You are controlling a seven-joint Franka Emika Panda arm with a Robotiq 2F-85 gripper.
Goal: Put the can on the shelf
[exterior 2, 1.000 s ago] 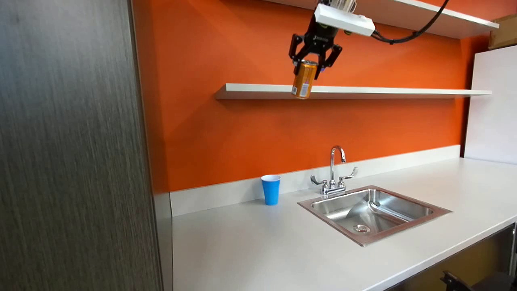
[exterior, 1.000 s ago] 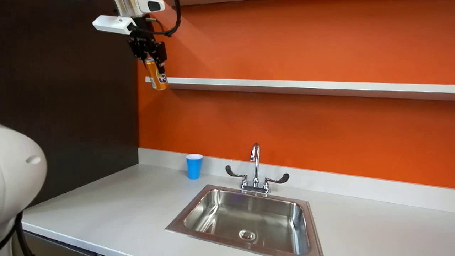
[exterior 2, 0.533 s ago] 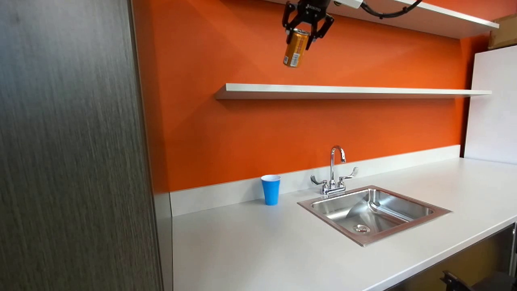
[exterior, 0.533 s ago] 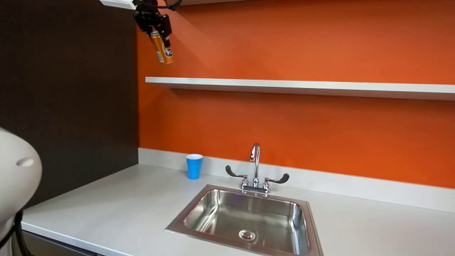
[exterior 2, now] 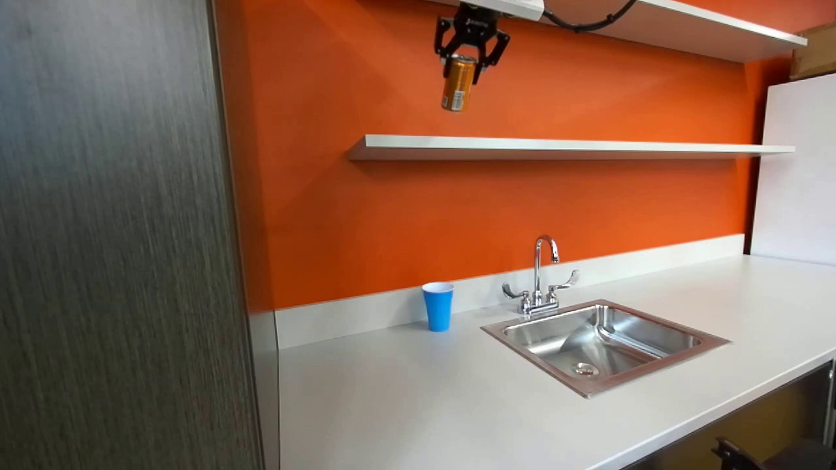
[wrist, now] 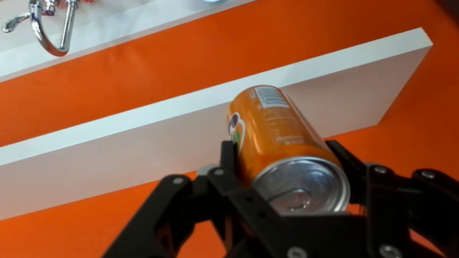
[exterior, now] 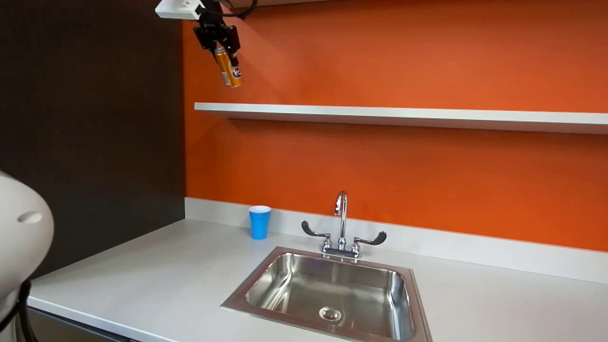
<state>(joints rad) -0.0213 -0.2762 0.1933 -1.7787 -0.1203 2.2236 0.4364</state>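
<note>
The orange can [exterior: 230, 71], with a silvery top, is held in the air, also seen in an exterior view [exterior 2: 458, 88]. My gripper [exterior 2: 461, 74] is shut on the can near its top, one finger on each side. The can hangs tilted, its bottom pointing down. The long white shelf [exterior: 380, 113] runs along the orange wall. In both exterior views the can appears above the shelf's front edge [exterior 2: 588, 146], near its left end, with a gap below it. In the wrist view the can [wrist: 276, 129] covers part of the shelf [wrist: 143, 122]. Contact with the shelf is not seen.
An upper white shelf [exterior 2: 731, 36] hangs above, near the gripper's height. A dark panel [exterior: 95, 133] stands at the left. Below are a blue cup [exterior: 259, 223], a faucet [exterior: 342, 223] and a sink [exterior: 327, 294] in the white countertop [exterior: 156, 275].
My gripper has lifted the can from in front of the shelf edge to above it. Most recently it has moved closer to the wall. The can stays gripped.
</note>
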